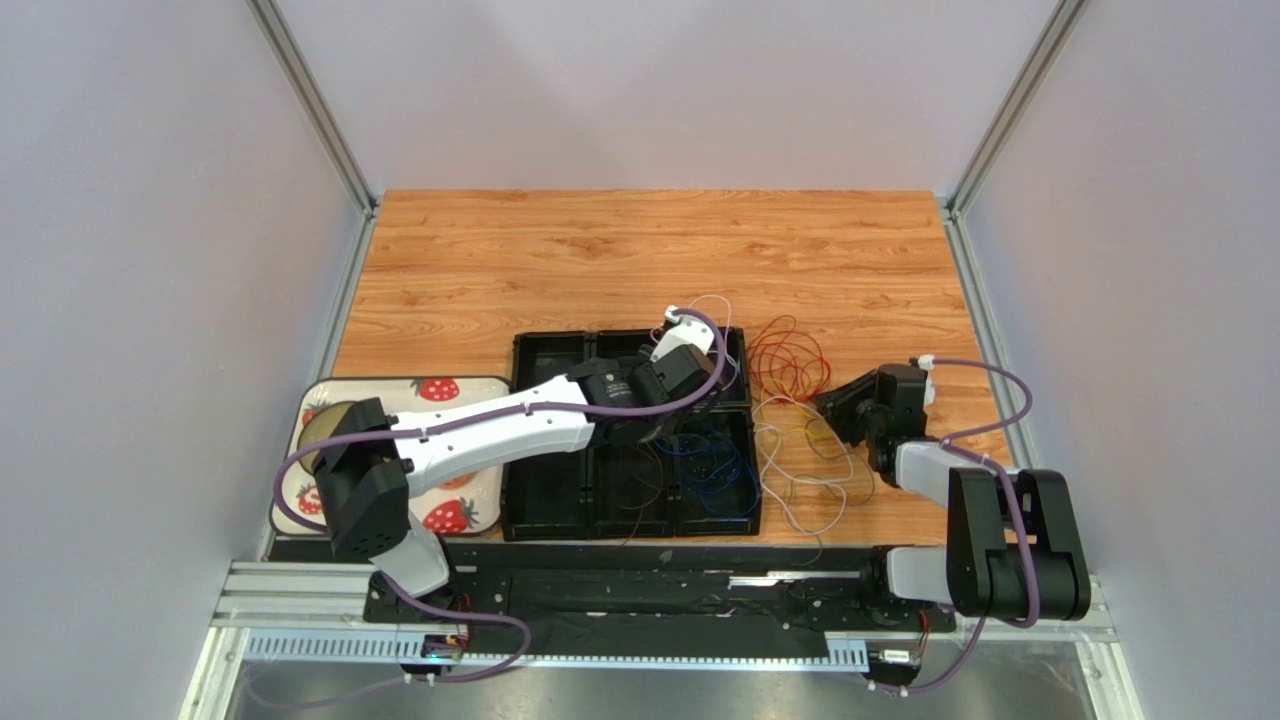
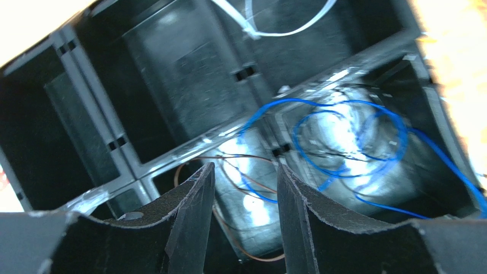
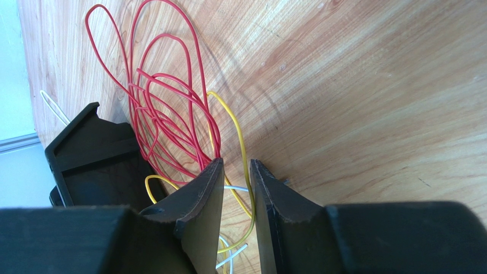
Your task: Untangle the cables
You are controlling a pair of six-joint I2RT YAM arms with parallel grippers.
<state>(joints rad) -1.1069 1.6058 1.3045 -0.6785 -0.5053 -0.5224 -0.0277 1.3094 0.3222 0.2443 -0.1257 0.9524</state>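
The cables lie partly in and partly beside a black compartment tray (image 1: 549,510). Blue cables (image 2: 343,137) coil in one compartment, with a thin brown cable (image 2: 228,162) beside them and a white cable (image 2: 268,28) farther off. My left gripper (image 2: 246,167) hovers over that tray (image 2: 171,154), open, with nothing between its fingers. Red cables (image 3: 166,97) loop on the wood just right of the tray. My right gripper (image 3: 236,161) sits low over the table with a narrow gap, and a yellow cable (image 3: 237,128) runs through the gap without being pinched. From above, the left gripper (image 1: 664,417) is over the tray and the right gripper (image 1: 831,405) is by the red cables (image 1: 789,360).
A strawberry-patterned plate (image 1: 451,387) sits left of the tray, under the left arm. White cables (image 1: 796,473) spread on the wood between the tray and the right arm. The tray's corner (image 3: 91,154) is close to the right gripper's left finger. Walls close in both sides.
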